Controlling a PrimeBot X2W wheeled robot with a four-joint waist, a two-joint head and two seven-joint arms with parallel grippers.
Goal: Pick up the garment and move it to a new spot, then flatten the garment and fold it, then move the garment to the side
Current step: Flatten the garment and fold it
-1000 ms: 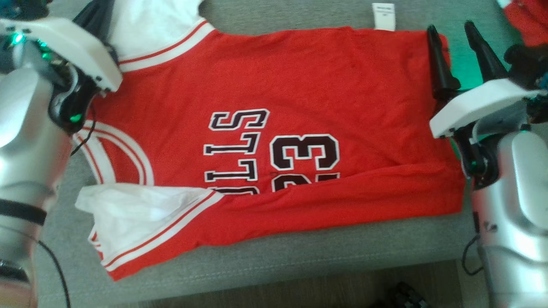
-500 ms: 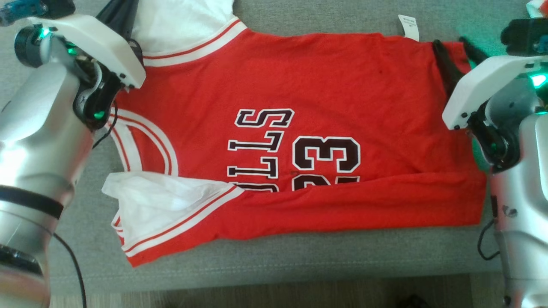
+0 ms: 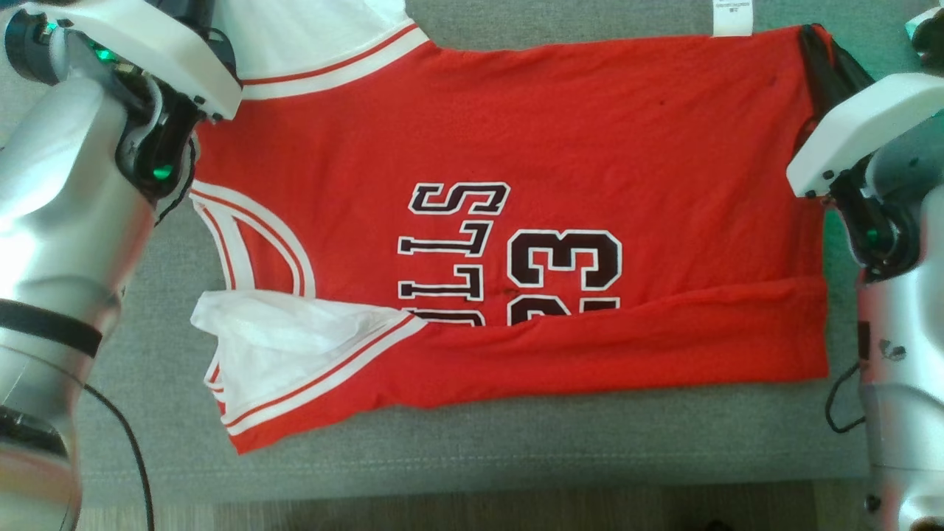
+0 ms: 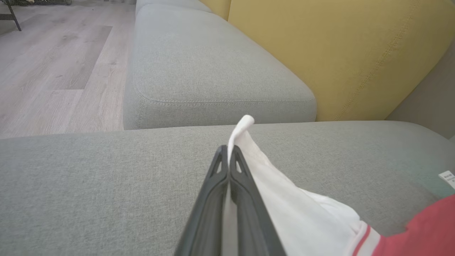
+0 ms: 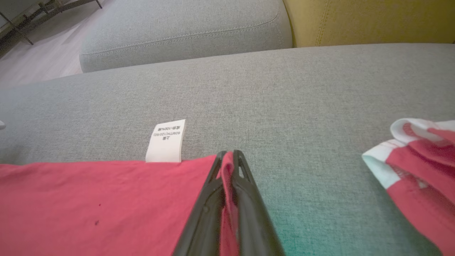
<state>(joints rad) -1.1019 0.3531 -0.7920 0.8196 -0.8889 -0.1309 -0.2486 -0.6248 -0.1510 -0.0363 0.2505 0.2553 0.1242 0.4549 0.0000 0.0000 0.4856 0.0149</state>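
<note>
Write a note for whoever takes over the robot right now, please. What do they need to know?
Left pincer: shut on the white sleeve of the jersey, at its far corner.
Right pincer: shut on the far corner of the red hem.
Jersey: spread on the grey cushion, near edge already folded over the lettering.
Left to do: probably fold the far edge over, finish folding, move it aside. A second garment lies near the right pincer.
</note>
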